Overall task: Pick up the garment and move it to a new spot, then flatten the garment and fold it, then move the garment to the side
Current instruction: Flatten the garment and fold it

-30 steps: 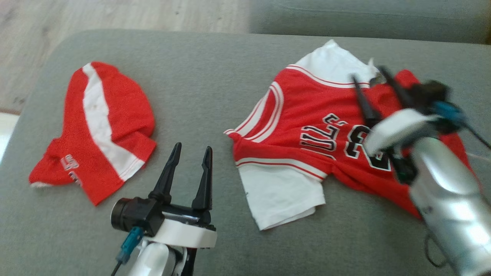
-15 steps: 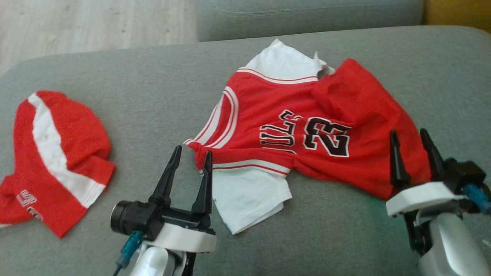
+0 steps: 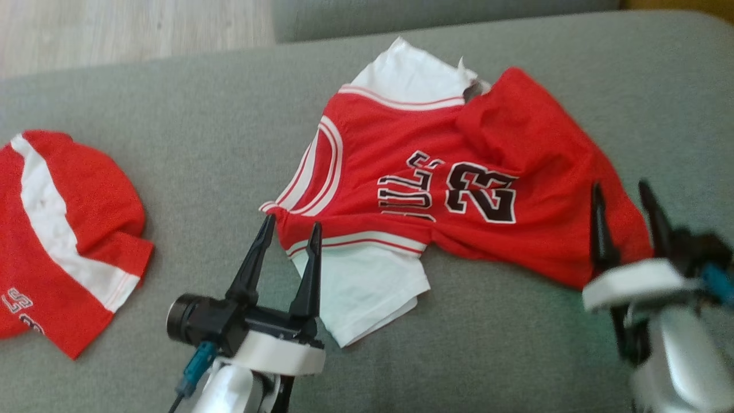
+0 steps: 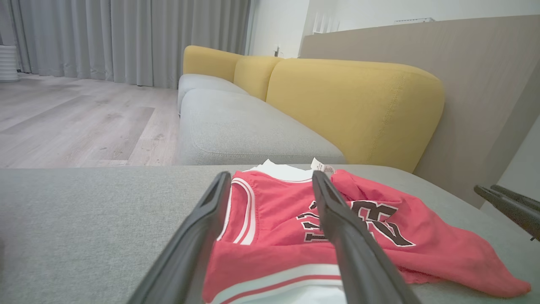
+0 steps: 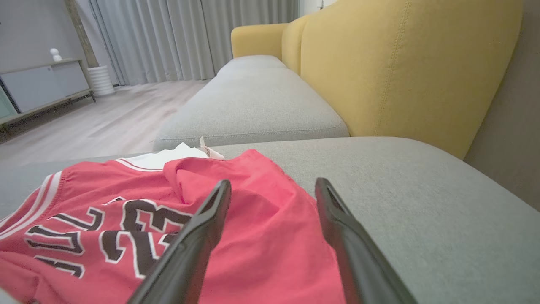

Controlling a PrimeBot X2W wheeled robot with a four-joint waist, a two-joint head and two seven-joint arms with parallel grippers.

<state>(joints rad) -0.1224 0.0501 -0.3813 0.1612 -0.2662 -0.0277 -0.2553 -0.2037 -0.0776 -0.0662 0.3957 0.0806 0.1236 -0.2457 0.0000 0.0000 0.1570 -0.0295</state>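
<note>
Left gripper (image 3: 292, 223) — both dark fingers spread wide, nothing between them — is poised at the near left corner of the garment (image 3: 436, 189), tips over the striped armhole edge and the white sleeve (image 3: 367, 292); contact with the cloth cannot be told. Right gripper (image 3: 620, 186), likewise spread and empty, stands at the garment's right end, over the red hem. The garment, a red jersey with black lettering, lies rumpled on the grey seat cushion (image 3: 200, 143), one fold turned over near the far sleeve. A second red-and-white garment (image 3: 63, 229) lies well apart, at the left. Beyond: yellow backrest (image 4: 350, 105), wood floor (image 3: 114, 28).
</note>
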